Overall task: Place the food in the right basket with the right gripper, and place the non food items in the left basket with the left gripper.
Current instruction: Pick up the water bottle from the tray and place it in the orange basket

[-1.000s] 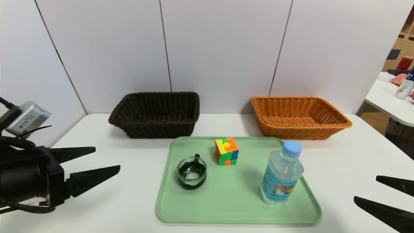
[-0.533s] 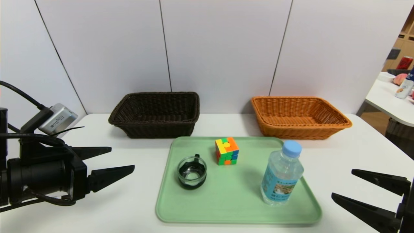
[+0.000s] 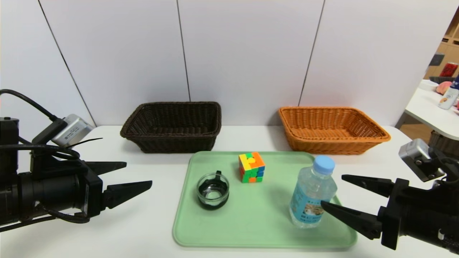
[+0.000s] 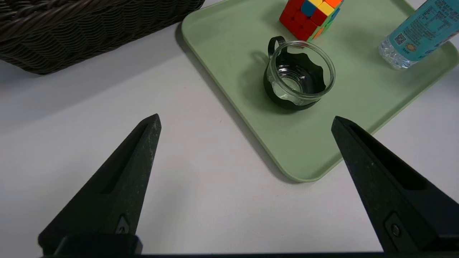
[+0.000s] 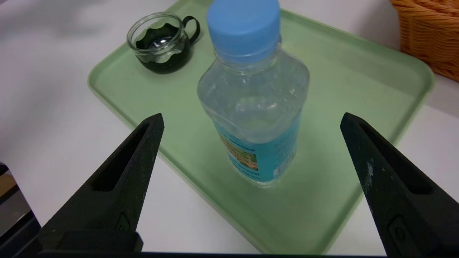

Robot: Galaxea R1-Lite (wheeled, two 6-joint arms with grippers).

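A green tray holds a clear water bottle with a blue cap, a multicoloured puzzle cube and a small glass cup with a black base and handle. My right gripper stands open just right of the bottle, its near finger level with the label; the bottle shows ahead of the fingers, apart from them. My left gripper is open over the table left of the tray, pointing toward the cup. The dark brown basket and the orange basket sit behind the tray.
A white wall stands right behind both baskets. At the far right another table carries a can, a bottle and a peach-coloured item. White tabletop lies bare on both sides of the tray.
My right gripper has moved in from the frame's right edge toward the bottle, its wrist now in view. The left gripper has crept right toward the tray. Objects on the tray have not moved.
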